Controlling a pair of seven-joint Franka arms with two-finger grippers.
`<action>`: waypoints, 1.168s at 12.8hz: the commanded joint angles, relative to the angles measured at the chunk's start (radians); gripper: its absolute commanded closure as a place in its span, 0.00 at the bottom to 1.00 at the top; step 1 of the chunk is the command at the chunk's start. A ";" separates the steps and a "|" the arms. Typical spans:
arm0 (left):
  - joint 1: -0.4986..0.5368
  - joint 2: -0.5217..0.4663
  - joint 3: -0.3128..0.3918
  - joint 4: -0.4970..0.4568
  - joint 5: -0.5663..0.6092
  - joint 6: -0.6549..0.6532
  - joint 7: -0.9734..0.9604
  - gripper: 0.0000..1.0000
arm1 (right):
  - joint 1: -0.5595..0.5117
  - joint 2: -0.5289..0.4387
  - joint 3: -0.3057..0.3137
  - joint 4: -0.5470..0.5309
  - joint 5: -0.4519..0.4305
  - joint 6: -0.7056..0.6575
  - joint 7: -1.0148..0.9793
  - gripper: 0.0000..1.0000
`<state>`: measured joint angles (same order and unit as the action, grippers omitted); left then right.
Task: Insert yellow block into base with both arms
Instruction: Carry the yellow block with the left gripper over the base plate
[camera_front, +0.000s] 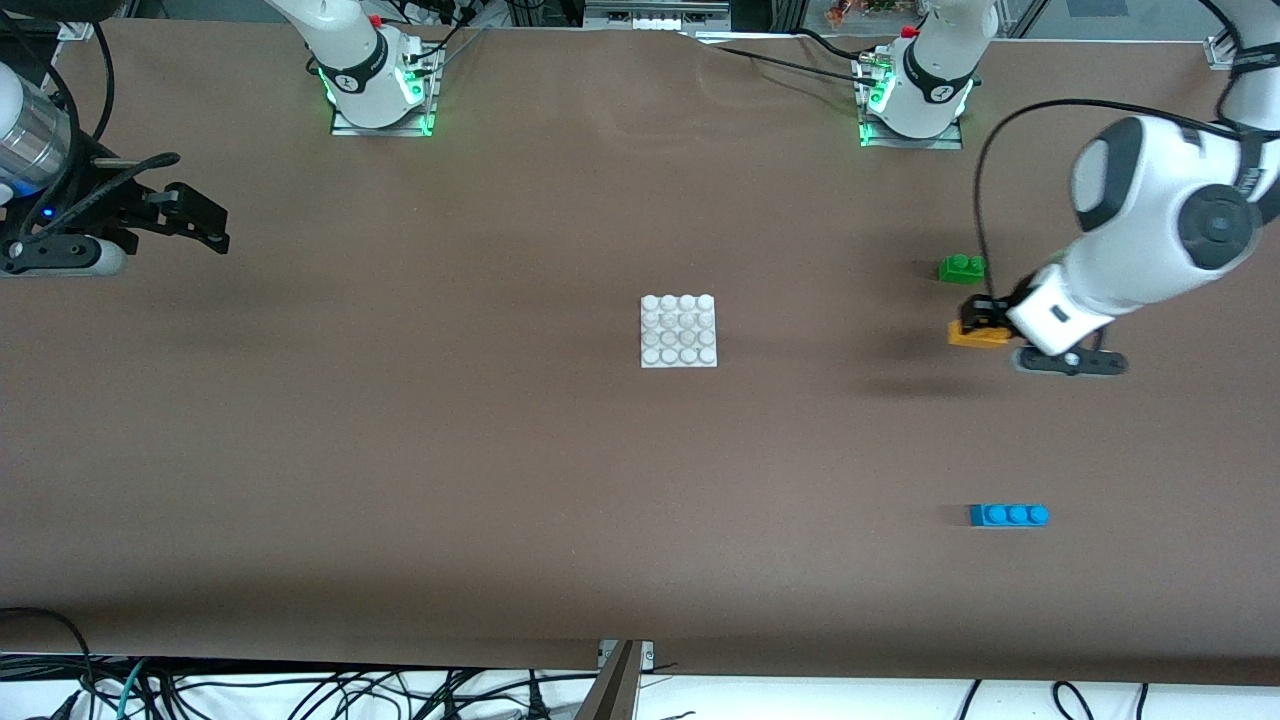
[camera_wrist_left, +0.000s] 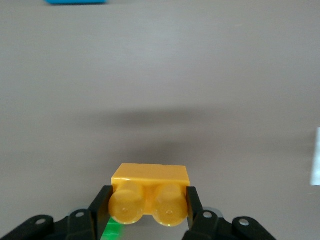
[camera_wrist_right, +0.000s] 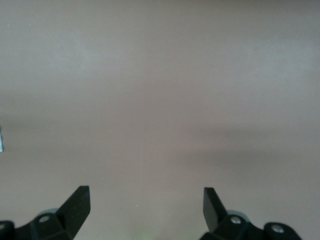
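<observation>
The yellow block (camera_front: 978, 333) is gripped between the fingers of my left gripper (camera_front: 980, 322), well above the table toward the left arm's end. In the left wrist view the block (camera_wrist_left: 150, 187) fills the gap between the fingers (camera_wrist_left: 102, 202), with its two studs facing the camera. It does not touch the table. The white base (camera_front: 679, 331) lies flat at the table's middle, well apart from the block. My right gripper (camera_front: 212, 222) is open and empty, held over the right arm's end of the table, and only bare table shows between its fingers (camera_wrist_right: 75, 202).
A green two-stud brick (camera_front: 962, 268) lies just farther from the front camera than the yellow block. A blue three-stud brick (camera_front: 1009, 515) lies nearer to the front camera, toward the left arm's end. A brown mat (camera_front: 400, 450) covers the table.
</observation>
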<state>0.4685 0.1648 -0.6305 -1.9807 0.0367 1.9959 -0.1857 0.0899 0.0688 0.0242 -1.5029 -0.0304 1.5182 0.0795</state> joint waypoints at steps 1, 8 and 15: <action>-0.078 0.067 -0.075 0.063 -0.001 -0.031 -0.226 0.67 | -0.007 -0.004 0.007 0.001 -0.008 0.000 0.011 0.00; -0.470 0.320 -0.057 0.269 0.053 -0.003 -0.566 0.83 | -0.007 -0.004 0.007 0.000 -0.008 0.000 0.013 0.00; -0.611 0.464 -0.005 0.269 0.202 0.161 -0.716 0.84 | -0.007 -0.004 0.007 0.000 -0.008 0.002 0.013 0.00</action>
<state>-0.1018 0.5843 -0.6598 -1.7492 0.1627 2.1418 -0.8679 0.0895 0.0696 0.0240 -1.5038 -0.0304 1.5186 0.0798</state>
